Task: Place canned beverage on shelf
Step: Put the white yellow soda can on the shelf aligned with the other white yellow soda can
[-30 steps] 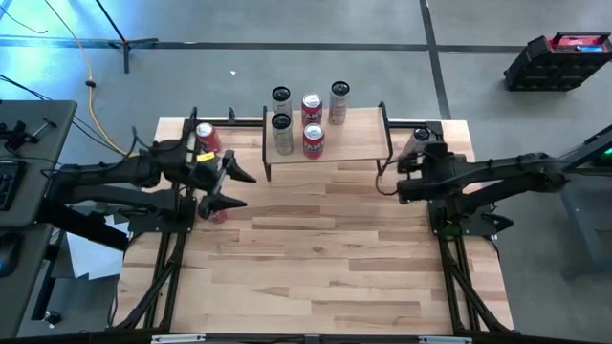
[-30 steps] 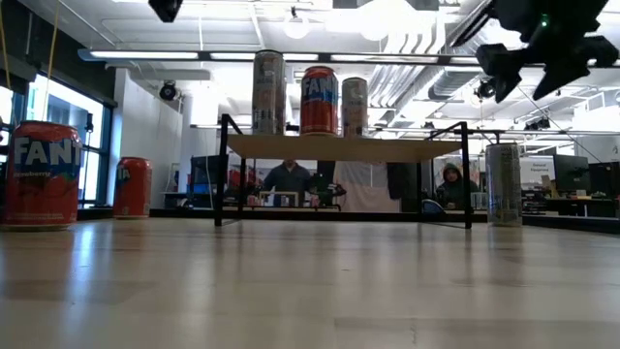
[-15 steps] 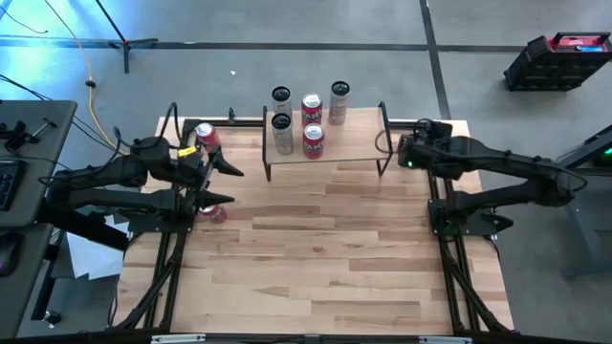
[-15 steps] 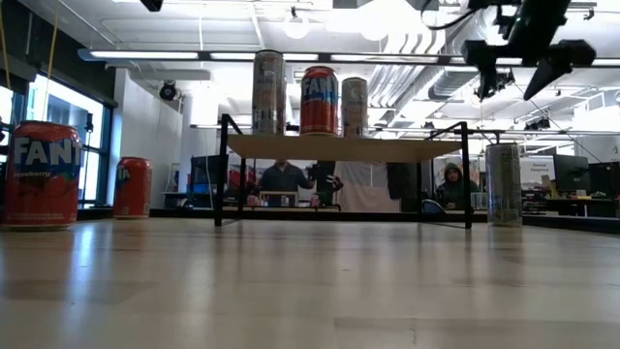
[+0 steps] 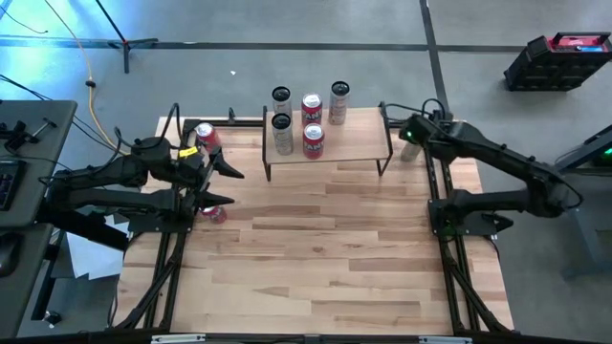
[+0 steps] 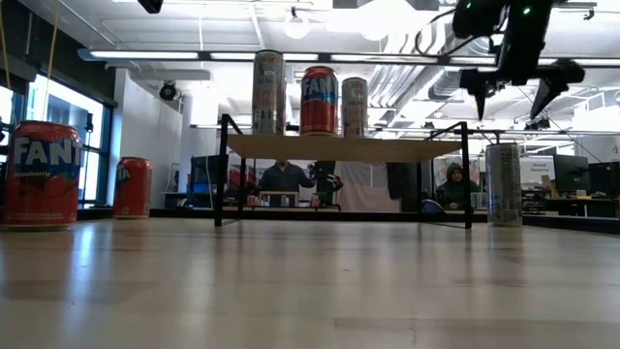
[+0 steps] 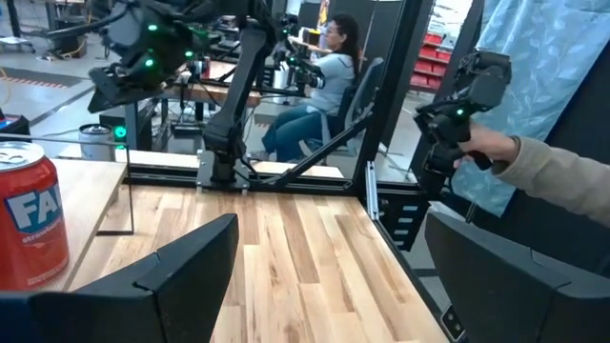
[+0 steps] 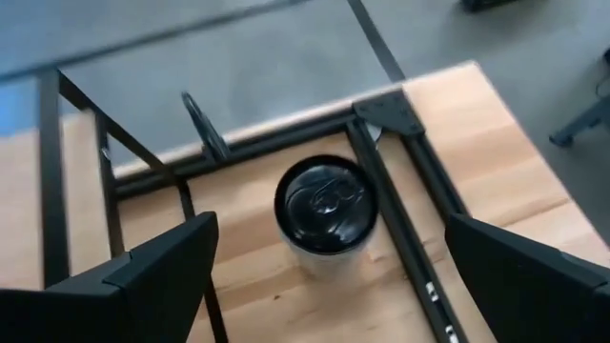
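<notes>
Shelf (image 5: 325, 137) stands at the far middle of the table (image 5: 325, 258) in the high view, and five cans are on its plank, three in the far row and two in the near row. The right gripper (image 5: 409, 134) hangs over the far right corner of the table, just right of the shelf, above a silver can (image 5: 409, 151) that stands on the table. The left gripper (image 5: 222, 183) is at the left side with its fingers spread apart, between a red can (image 5: 206, 137) farther away and another red can (image 5: 217, 213) nearer. In the low view the right gripper (image 6: 515, 89) is above the silver can (image 6: 504, 184) and not touching it, and its two fingers point down and stand wide apart. In the left wrist view the two dark fingers (image 7: 181, 267) are apart with nothing between them, and a red can (image 7: 29, 229) stands beside one finger. In the right wrist view the silver can (image 8: 326, 205) is seen from above, between the open fingers (image 8: 157, 262).
</notes>
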### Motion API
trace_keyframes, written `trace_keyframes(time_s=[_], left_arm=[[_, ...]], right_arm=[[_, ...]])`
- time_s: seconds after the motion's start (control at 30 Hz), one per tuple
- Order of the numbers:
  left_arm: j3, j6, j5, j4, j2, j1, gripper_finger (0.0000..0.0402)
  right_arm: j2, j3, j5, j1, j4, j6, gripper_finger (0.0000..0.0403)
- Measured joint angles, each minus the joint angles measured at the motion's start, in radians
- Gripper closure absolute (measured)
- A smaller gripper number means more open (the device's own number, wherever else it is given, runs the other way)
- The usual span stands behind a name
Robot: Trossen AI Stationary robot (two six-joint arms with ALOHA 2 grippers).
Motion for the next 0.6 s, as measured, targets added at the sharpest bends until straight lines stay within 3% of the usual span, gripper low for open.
trace_keyframes(time_s=[0.13, 0.6], left_arm=[[0.0, 0.0, 0.0, 0.0, 0.0, 0.0, 0.0074], [0.0, -0.01, 0.0, 0.0, 0.0, 0.0, 0.0074]], right_arm=[[0.069, 0.0, -0.094, -0.085, 0.026, -0.042, 0.0008], [0.173, 0.0, -0.217, -0.248, 0.111, -0.109, 0.0009]])
